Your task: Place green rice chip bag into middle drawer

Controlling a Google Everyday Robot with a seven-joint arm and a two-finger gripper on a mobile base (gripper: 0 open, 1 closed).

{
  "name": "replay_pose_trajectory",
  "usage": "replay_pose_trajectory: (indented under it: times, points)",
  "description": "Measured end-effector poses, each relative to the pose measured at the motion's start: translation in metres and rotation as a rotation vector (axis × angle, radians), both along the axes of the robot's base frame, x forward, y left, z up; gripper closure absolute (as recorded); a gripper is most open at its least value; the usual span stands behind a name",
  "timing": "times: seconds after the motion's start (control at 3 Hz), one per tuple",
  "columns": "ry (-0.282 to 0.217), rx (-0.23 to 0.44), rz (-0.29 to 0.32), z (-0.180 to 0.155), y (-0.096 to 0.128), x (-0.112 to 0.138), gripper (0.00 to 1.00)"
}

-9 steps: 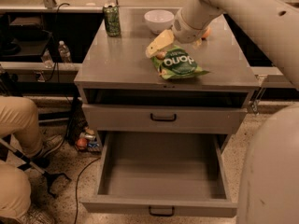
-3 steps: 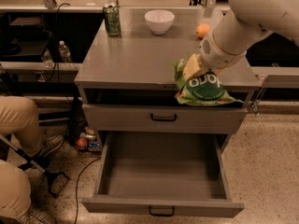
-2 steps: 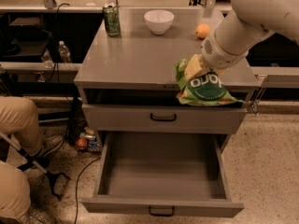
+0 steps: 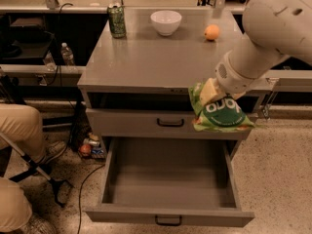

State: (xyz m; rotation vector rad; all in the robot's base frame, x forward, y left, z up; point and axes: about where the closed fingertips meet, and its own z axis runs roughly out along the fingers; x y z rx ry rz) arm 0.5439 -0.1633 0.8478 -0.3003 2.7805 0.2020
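The cabinet [image 4: 146,57] is the biggest thing: one grey metal box with a flat matte top. Over its right side bends one smooth, rounded white arm [image 4: 273,28]. Two drawers show. The middle drawer [image 4: 165,179] is pulled out, a shallow flat-bottomed tray with low sides. The upper front [image 4: 131,123] is closed. Each carries one small black handle. The bag [image 4: 224,115], crinkly light green with white letters on a darker round, hangs off the top's front edge, before the closed front and above the open drawer's right part. The gripper [image 4: 208,94] has its pale fingers pinched on the bag's upper left. On top stand one white round bowl [image 4: 165,22], one green can [image 4: 116,21] and one orange [image 4: 211,32].
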Motion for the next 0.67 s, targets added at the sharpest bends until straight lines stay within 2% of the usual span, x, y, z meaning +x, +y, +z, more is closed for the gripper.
replay_pose_trajectory:
  times: [0.33,0.67]
  points:
    - [0.107,0.019,0.051,-0.052,0.0,-0.047,1.0]
    - [0.174,0.061,0.133,-0.088,0.007,-0.078,1.0]
